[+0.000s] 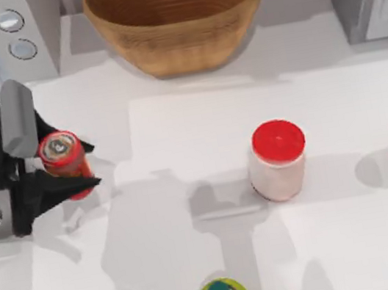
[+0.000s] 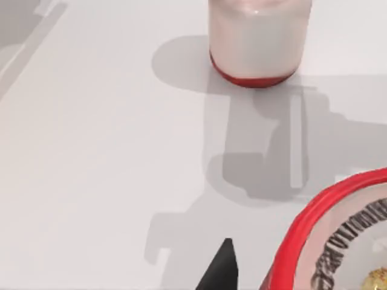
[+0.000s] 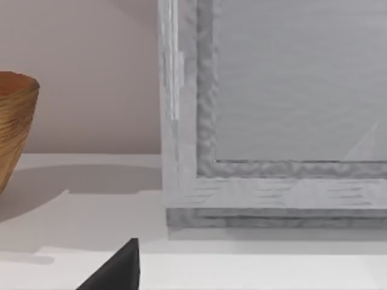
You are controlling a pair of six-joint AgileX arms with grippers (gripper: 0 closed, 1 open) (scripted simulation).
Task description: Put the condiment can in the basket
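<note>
Condiment can (image 1: pixel 62 155) gripped by left gripper (image 1: pixel 71 168), seemingly off table; white jar (image 1: pixel 278 160) right, basket (image 1: pixel 178 15) behind.

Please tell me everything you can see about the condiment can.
The condiment can is a small red cylinder with a silver metal top and a yellowish band. It sits at the table's left side, between the black fingers of the left gripper, which is closed on it. In the top view it leans slightly. In the left wrist view its red rim and printed label appear close up. The basket is apart from it, at the table's far edge.
</note>
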